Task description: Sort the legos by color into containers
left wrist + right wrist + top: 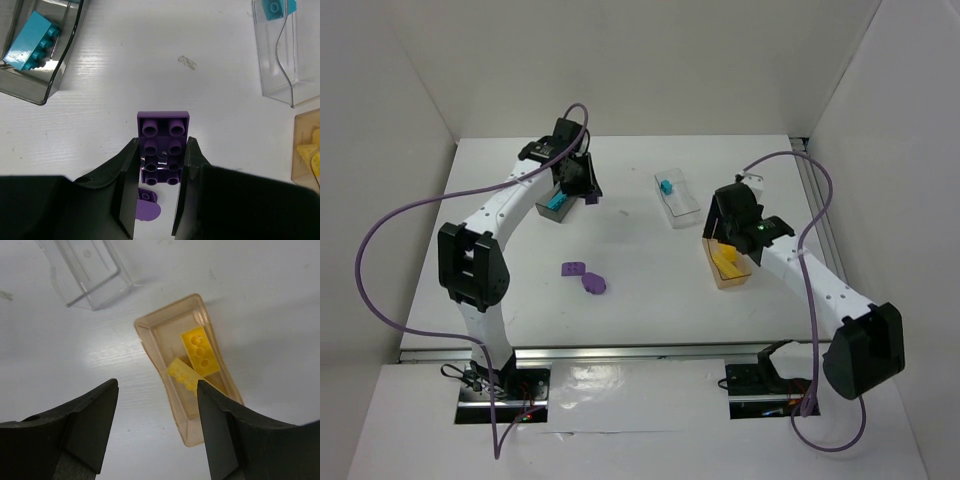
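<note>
My left gripper [585, 190] is shut on a purple brick [163, 135], held high above the table. Below it a rounded purple piece [147, 206] lies on the table, and it also shows in the top view [595, 285] beside a flat purple brick [573, 268]. The dark grey tub [558, 207] [52, 80] holds a teal brick [31, 41]. The clear tub [678, 203] [287, 75] holds a teal brick [665, 186]. My right gripper [732, 238] [157, 387] is open and empty above the amber tub [723, 282] [145, 332], which holds yellow bricks [201, 351].
White walls enclose the table at the left, back and right. A purple cable [380, 230] loops off each arm. A scrap of clear tape [187, 62] lies on the table between the grey and clear tubs.
</note>
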